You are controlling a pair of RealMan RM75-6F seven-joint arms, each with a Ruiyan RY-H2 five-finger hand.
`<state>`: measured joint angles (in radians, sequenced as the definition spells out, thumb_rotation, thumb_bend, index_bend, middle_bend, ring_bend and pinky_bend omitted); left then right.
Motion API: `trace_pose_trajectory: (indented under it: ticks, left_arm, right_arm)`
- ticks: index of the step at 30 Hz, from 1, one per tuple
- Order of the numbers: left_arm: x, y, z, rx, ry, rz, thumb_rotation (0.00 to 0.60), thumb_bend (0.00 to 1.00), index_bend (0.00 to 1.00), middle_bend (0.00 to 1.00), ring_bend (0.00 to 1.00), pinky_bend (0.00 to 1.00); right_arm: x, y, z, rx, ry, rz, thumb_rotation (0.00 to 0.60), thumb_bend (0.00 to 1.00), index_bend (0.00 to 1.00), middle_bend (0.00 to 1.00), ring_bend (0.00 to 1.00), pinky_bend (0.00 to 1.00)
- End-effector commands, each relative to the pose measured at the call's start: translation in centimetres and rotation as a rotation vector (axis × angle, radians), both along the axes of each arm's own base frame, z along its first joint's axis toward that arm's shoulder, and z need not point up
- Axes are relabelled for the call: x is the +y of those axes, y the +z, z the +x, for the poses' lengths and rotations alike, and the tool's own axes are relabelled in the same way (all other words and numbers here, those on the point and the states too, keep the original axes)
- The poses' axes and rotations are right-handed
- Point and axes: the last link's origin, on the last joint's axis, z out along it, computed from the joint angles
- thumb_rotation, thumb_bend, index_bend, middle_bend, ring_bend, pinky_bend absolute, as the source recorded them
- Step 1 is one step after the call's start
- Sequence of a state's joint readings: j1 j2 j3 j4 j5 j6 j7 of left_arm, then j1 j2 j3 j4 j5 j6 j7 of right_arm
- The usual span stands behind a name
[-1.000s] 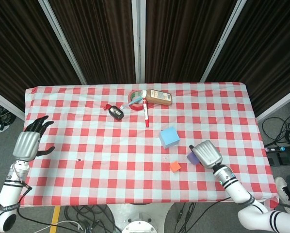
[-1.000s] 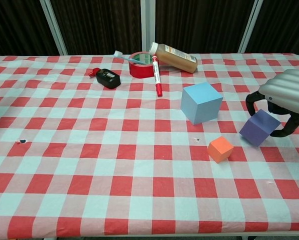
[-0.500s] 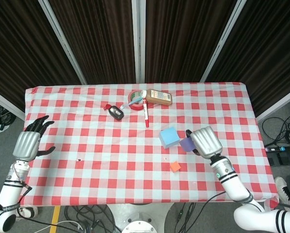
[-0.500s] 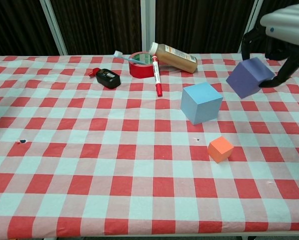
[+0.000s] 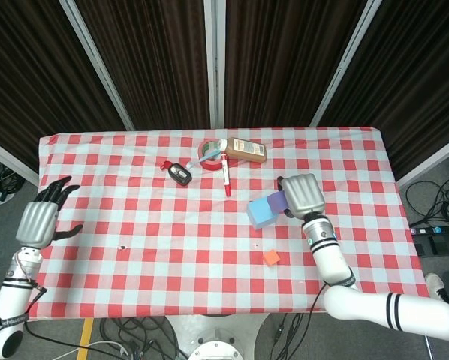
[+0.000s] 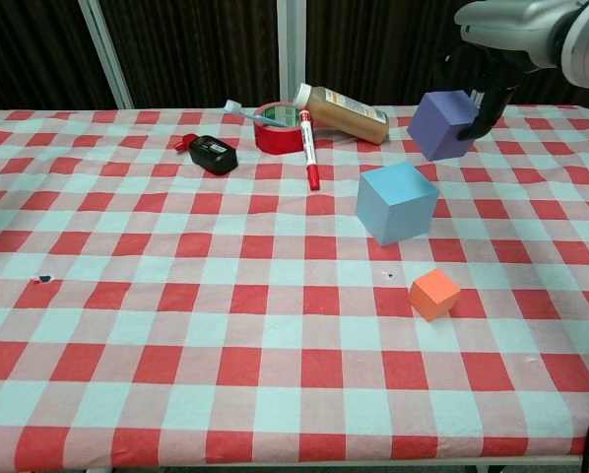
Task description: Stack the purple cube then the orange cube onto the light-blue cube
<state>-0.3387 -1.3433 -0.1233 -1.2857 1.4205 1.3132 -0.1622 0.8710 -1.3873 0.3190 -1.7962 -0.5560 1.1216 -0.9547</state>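
My right hand (image 5: pixel 300 195) (image 6: pixel 496 39) holds the purple cube (image 6: pixel 441 125) (image 5: pixel 275 202) in the air, just above and to the right of the light-blue cube (image 6: pixel 397 202) (image 5: pixel 259 214), which sits on the checkered cloth. The small orange cube (image 6: pixel 433 294) (image 5: pixel 271 257) lies on the cloth in front of the light-blue one. Far off at the table's left edge, my left hand (image 5: pixel 39 219) hovers with its fingers spread and nothing in it.
At the back of the table lie a red tape roll (image 6: pixel 280 127), a brown bottle on its side (image 6: pixel 342 112), a red marker (image 6: pixel 309 150) and a black-and-red device (image 6: pixel 211 153). A small dark speck (image 6: pixel 44 278) marks the cloth at the left.
My right hand lifted the purple cube off the cloth and carried it left and back, from beside the orange cube to just above the light-blue cube. The left hand stayed put.
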Motion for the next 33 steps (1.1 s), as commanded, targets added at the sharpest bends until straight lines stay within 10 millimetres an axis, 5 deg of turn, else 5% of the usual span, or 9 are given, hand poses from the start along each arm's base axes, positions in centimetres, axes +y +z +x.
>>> trace_pose_trajectory:
  ticks: [1, 33]
  left_arm:
    - [0.0, 0.1, -0.1, -0.003, 0.002, 0.001, 0.600, 0.21, 0.26, 0.20, 0.13, 0.23]
    - [0.2, 0.6, -0.5, -0.015, 0.021, 0.018, 0.600, 0.21, 0.26, 0.20, 0.13, 0.23]
  right_arm:
    - [-0.6, -0.6, 0.6, 0.016, -0.033, 0.004, 0.600, 0.12, 0.55, 1.00, 1.00, 0.96]
    - [-2.5, -3.4, 3.3, 0.203, -0.101, 0.139, 0.600, 0.13, 0.56, 1.00, 1.00, 0.96]
